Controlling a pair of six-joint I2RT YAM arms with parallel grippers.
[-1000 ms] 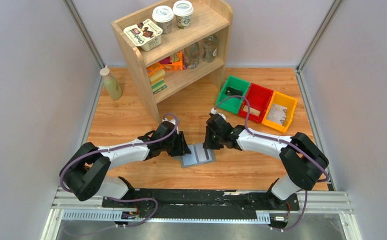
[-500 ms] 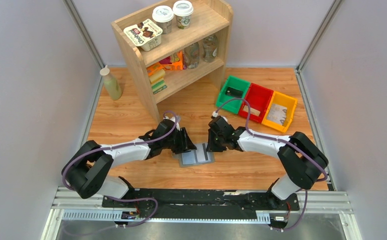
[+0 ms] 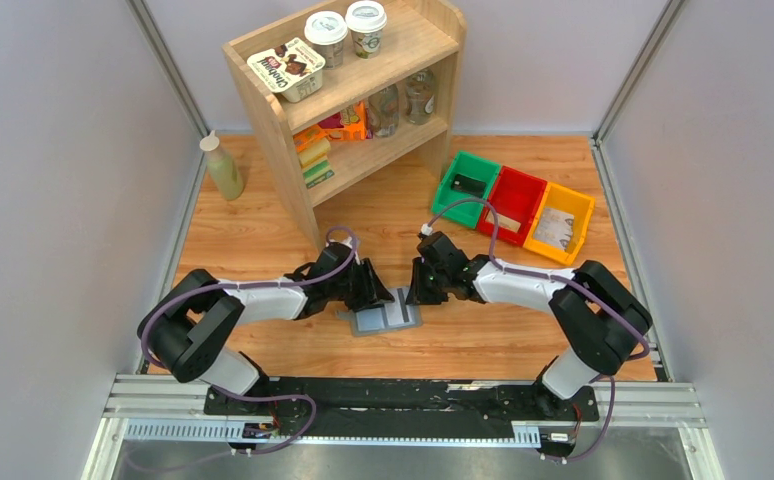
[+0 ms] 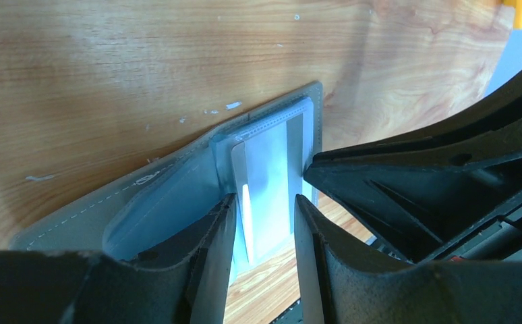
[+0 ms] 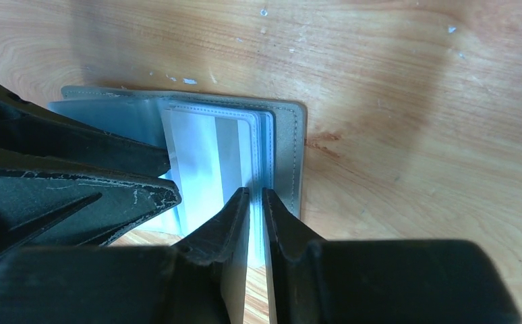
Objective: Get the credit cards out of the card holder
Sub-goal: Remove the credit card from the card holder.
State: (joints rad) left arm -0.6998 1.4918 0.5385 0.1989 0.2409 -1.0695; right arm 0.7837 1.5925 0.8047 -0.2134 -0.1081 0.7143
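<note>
We find the card holder [image 3: 368, 322] lying open and flat on the bench [image 3: 263, 240], just short of centre toward 6 o'clock. Its inner pockets face up. In the overhead view its long axis runs roughly from 8 to 2 o'clock, with the fold crossing it from 12 to 6.

One credit card [image 4: 268, 182] shows in the right-hand pocket stack. Its long axis lies about 12 to 6 o'clock, with a grey stripe along that axis.

The left end effector [image 4: 265, 199] reaches in from 9 o'clock. Its jaws stand apart, one finger on each side of the card's near end. We cannot tell whether they touch the card's edges.

The right end effector [image 5: 255, 192] reaches in from 3 o'clock. Its jaws are drawn almost together on the right edge of the pocket stack, with pale pocket material in the slit between them.

Green, red and yellow bins [image 3: 511, 205] stand side by side at 2 o'clock.
</note>
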